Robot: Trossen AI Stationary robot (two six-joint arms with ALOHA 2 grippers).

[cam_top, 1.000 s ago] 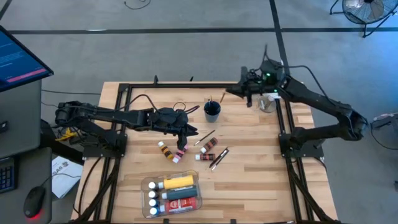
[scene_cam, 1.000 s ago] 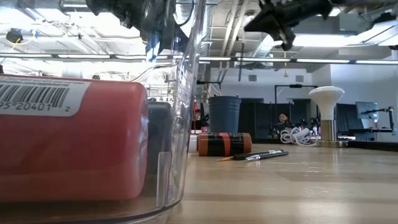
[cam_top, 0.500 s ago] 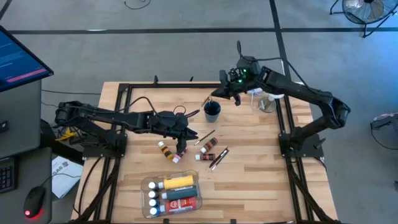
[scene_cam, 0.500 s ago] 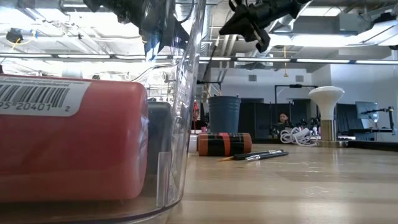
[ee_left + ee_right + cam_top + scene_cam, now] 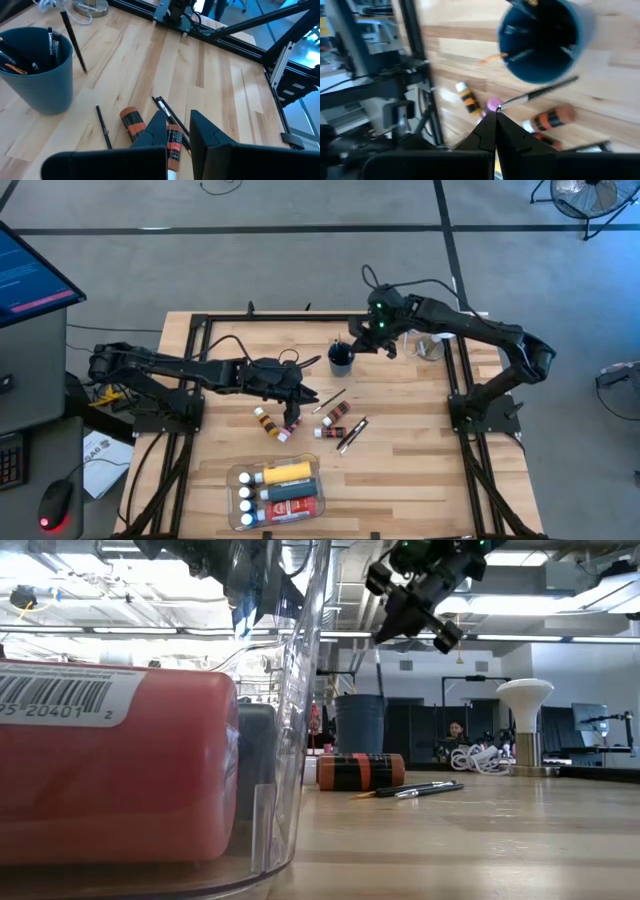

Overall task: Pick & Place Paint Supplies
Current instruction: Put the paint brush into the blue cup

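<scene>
Right pincer (image 5: 362,343), closed on a brush (image 5: 378,668), hovers above the blue cup (image 5: 341,358); left pincer (image 5: 292,420) closed over loose tubes (image 5: 270,423), several still unplaced.

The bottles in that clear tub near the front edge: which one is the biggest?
No single one; the yellow bottle lies at the far side of the clear tub. It is about as long and fat as the dark one and red one beside it.
</scene>
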